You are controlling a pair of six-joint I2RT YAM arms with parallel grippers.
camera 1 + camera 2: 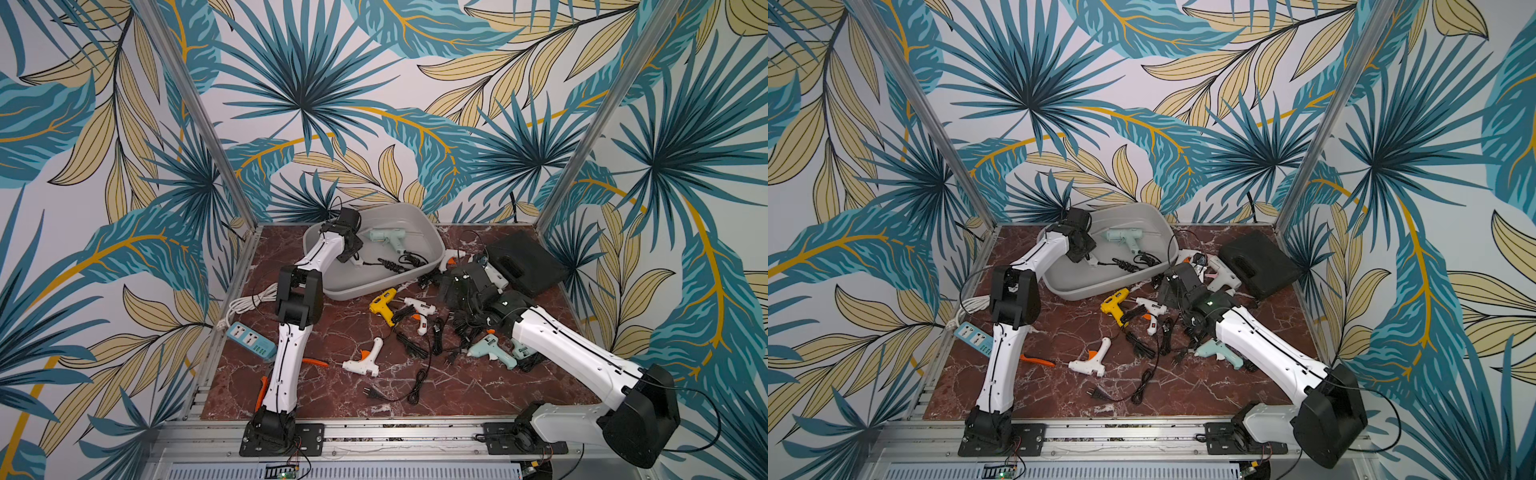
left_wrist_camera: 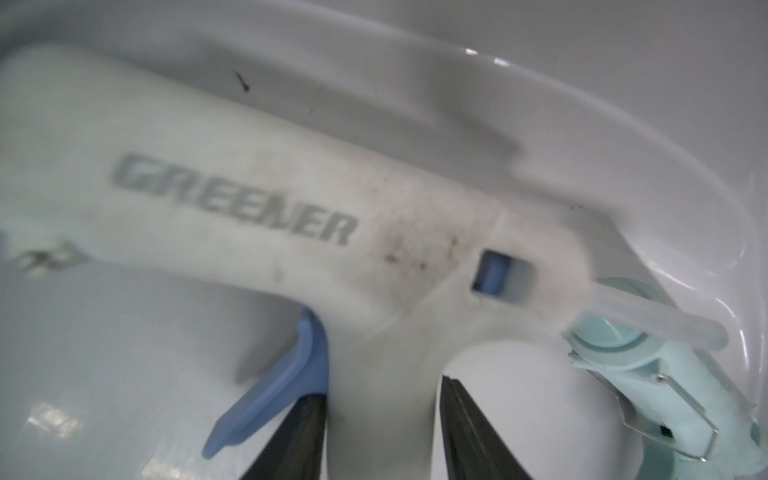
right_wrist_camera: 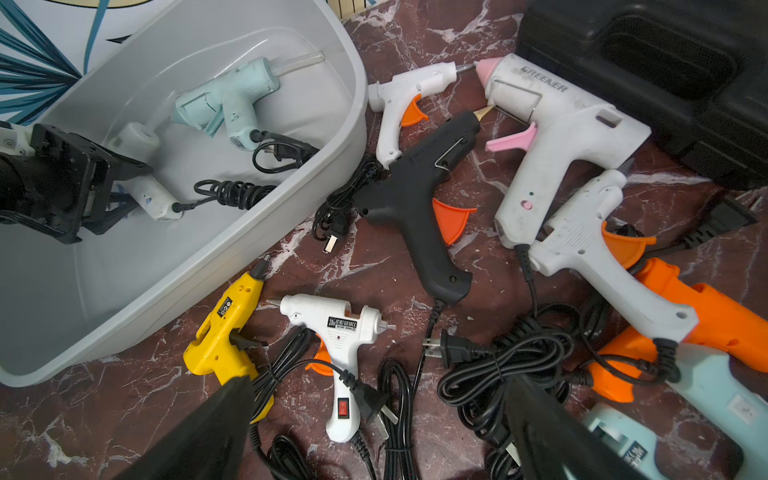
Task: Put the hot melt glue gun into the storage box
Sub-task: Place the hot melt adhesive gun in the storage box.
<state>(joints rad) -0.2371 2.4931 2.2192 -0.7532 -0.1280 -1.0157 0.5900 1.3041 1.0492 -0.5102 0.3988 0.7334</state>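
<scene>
Glue gun (image 2: 291,199) of white plastic with a blue trigger is down inside the light grey plastic storage box (image 1: 357,293), upper middle of a top view. Left gripper (image 2: 382,395) straddles its handle; pinching or slack, I cannot tell. I'd open fully, then lift straight out. Right gripper (image 3: 380,380) gapes wide at the lower frame.

Walls are tropical-leaf wallpaper (image 1: 374,104), teal and tan on pale grey; aluminium corner posts (image 1: 203,124), red-brown white-veined marble tabletop (image 1: 332,395), aluminium rail (image 1: 395,436) along the front, even light.
</scene>
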